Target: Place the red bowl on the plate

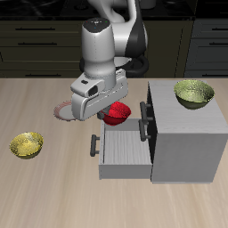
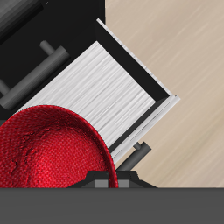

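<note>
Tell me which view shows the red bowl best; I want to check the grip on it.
The wrist view: the red bowl fills much of the frame, close up, above the open drawer, though its near side is cut off. The exterior view shows much of the bowl, partly hidden behind the gripper.

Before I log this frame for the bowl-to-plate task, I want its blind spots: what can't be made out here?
- Pincer: its fingers are hidden by the robot's hand in the exterior view and cut off in the wrist view; open or shut is unclear.
- Red bowl: partly covered by the hand; the wrist view's edge crops it; the grasp is unconfirmed.
- Plate: its right part is hidden behind the hand.
</note>
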